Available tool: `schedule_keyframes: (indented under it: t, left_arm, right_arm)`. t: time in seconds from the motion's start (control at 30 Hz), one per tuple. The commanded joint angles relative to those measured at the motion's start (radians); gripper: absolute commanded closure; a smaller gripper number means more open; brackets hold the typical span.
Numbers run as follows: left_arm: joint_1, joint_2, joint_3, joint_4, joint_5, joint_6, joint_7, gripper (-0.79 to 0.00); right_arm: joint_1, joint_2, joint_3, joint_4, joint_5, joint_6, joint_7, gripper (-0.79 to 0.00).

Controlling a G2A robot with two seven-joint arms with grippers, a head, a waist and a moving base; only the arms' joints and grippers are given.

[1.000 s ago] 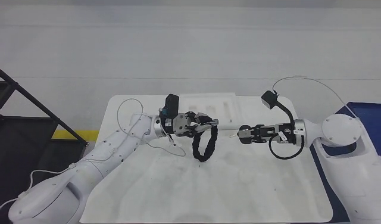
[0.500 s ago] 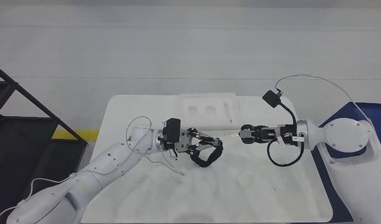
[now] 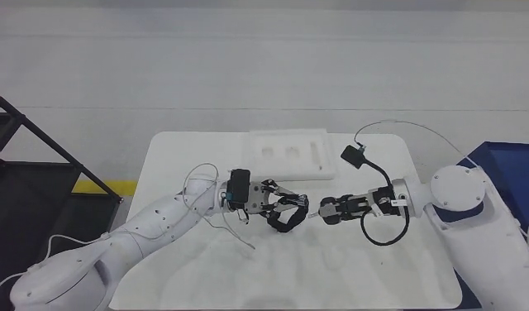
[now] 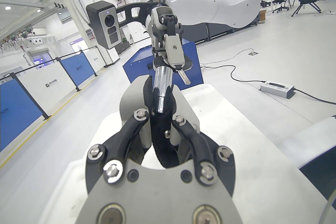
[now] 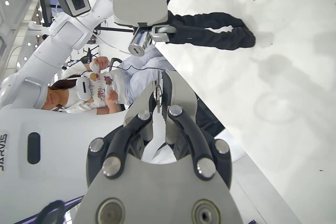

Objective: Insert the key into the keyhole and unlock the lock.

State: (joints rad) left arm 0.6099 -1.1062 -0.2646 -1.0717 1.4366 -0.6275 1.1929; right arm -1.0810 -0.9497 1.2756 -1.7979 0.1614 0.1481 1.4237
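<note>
Chrome lock (image 4: 162, 88): shiny cylinder joined to a black fabric-covered cable loop (image 3: 285, 220), held above the table (image 3: 372, 261) near its middle. The cylinder end points toward the right arm.
Cable loop: it trails from the cylinder and hangs above the tabletop. In the right wrist view it shows against the white surface (image 5: 210, 33) below.
Keyhole (image 5: 135, 50): on the round end face of the cylinder, uncovered and facing the right gripper, with nothing in it.
Left gripper (image 4: 157, 96): fingers closed tight round the lock where the cylinder meets the cable, chrome sticking out past the fingertips. In the top view it sits left of centre (image 3: 293, 205).
Key (image 4: 183, 76): silver blade sticking out of the right gripper's tips, angled toward the cylinder. The tip is just beside the cylinder end but apart from it — not inserted. It is seen edge-on in the right wrist view (image 5: 158, 96).
Right gripper (image 3: 324, 212): fingers pinched narrow on the key's head, level with the lock and facing the left gripper — close, not touching.
Foam tray (image 3: 291, 154): white, with recessed slots, at the table's far edge behind both grippers.
</note>
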Motion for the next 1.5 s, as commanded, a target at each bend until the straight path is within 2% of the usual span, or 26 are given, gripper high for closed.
schedule_keyframes:
  t: [0.0,0.23,0.53,0.8,1.13,1.47]
  left_arm:
    - [-0.012,-0.004,0.017,0.001,-0.006,0.004,0.004,0.000]
    - [-0.053,-0.024,0.092,0.010,-0.049,0.002,0.002,0.000]
    - [-0.051,-0.042,0.095,0.010,-0.057,-0.017,-0.017,0.000]
    - [-0.061,-0.046,0.095,0.053,-0.039,0.002,0.002,0.000]
    - [-0.107,-0.035,0.092,0.071,-0.025,-0.027,-0.028,0.000]
    - [-0.155,-0.022,0.041,0.051,-0.021,-0.148,-0.153,0.000]
  right_arm:
    - [0.009,-0.002,-0.015,0.012,0.017,0.002,-0.005,0.000]
    - [0.035,-0.006,-0.057,0.032,0.070,-0.002,-0.002,0.000]
    - [0.053,-0.007,-0.082,0.027,0.114,-0.016,-0.007,0.000]
    - [0.072,0.000,-0.068,0.017,0.106,-0.015,-0.004,0.000]
    - [0.095,0.029,0.021,-0.133,-0.144,-0.034,-0.085,0.000]
    - [0.095,0.047,0.036,-0.280,-0.325,-0.018,-0.100,0.000]
